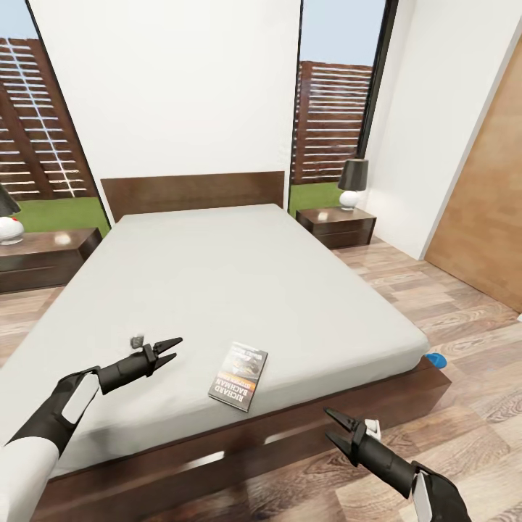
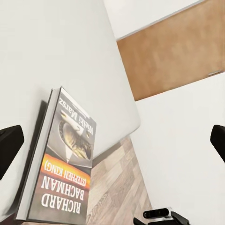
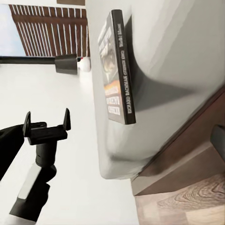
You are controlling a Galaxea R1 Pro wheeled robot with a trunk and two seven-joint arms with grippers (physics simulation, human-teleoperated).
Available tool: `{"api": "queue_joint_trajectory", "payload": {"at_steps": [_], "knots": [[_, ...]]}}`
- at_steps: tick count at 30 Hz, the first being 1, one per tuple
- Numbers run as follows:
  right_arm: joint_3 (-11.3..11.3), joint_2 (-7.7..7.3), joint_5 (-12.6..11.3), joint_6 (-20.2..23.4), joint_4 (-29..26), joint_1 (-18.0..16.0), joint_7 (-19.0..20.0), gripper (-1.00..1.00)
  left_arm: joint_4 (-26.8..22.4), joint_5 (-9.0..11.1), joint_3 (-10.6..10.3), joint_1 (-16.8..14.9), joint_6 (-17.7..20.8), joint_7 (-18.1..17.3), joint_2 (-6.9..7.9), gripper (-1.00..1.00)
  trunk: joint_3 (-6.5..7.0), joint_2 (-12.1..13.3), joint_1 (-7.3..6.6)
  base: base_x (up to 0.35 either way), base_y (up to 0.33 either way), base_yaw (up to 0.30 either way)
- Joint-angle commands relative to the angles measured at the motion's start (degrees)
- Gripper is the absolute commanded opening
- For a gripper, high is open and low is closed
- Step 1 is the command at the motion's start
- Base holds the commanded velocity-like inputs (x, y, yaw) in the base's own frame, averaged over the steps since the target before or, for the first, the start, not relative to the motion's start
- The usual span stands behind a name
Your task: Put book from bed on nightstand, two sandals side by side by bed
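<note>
Reaching for the book is the step in hand. At left, the left gripper (image 1: pixel 171 348) hovers over the bed (image 1: pixel 239 275), jaws spread and empty; it should slide right and straddle the book (image 1: pixel 238 375), which lies flat near the foot edge. Farther right, the right gripper (image 1: pixel 335 426) waits open, holding nothing.

Home bedroom, double bed (image 1: pixel 239 290), lamp-topped nightstands (image 1: pixel 337 226), wood-plank floor (image 1: pixel 464 326)
</note>
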Motion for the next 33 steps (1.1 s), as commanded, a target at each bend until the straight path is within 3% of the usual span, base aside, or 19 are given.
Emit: {"api": "queue_joint_trajectory", "payload": {"at_steps": [1,16,18,20,21,22,23,27,33], "knots": [[-0.3,0.07,0.5,0.5,0.0,-0.1,0.4,1.00,0.0,0.2,0.0,0.0,0.3,-0.1,-0.02,1.00,-0.05,0.0,-0.01,0.000,0.000,0.000],[0.4,0.51,0.4,0.5,0.3,-0.1,0.4,1.00,0.0,0.2,0.0,0.0,0.3,0.0,-0.54,1.00,-0.05,0.0,-0.01,0.000,0.000,0.000],[2.4,0.67,0.4,0.5,0.3,-0.1,0.4,1.00,0.0,0.2,0.0,0.0,0.3,0.0,-0.55,1.00,-0.05,0.0,-0.01,0.000,0.000,0.000],[6.1,0.75,0.5,0.5,0.3,-0.1,0.4,1.00,0.0,0.2,0.0,0.0,0.3,0.0,-0.59,1.00,-0.05,0.0,-0.01,0.000,0.000,0.000],[9.0,0.78,0.4,0.5,0.3,-0.1,0.4,1.00,0.0,0.2,0.0,0.0,0.3,0.0,-0.63,1.00,-0.05,0.0,-0.01,0.000,0.000,0.000],[14.8,0.81,0.4,0.4,0.3,-0.1,0.4,1.00,0.0,0.2,0.0,0.0,0.3,0.1,-0.97,1.00,-0.05,0.0,-0.01,0.000,0.000,0.000],[17.1,0.82,0.3,0.4,0.3,-0.1,0.4,1.00,0.0,0.2,0.0,0.0,0.3,0.1,-1.11,1.00,-0.05,0.0,-0.01,0.000,0.000,0.000],[20.8,0.83,0.3,0.4,0.2,-0.1,0.4,1.00,0.0,0.2,0.0,0.0,0.3,0.1,-1.31,1.00,-0.05,0.0,-0.01,0.000,0.000,0.000],[21.5,0.85,0.2,0.5,0.2,-0.2,0.4,1.00,0.0,0.2,0.0,0.0,0.3,0.2,-1.42,1.00,-0.05,0.0,-0.01,0.000,0.000,0.000]]}}
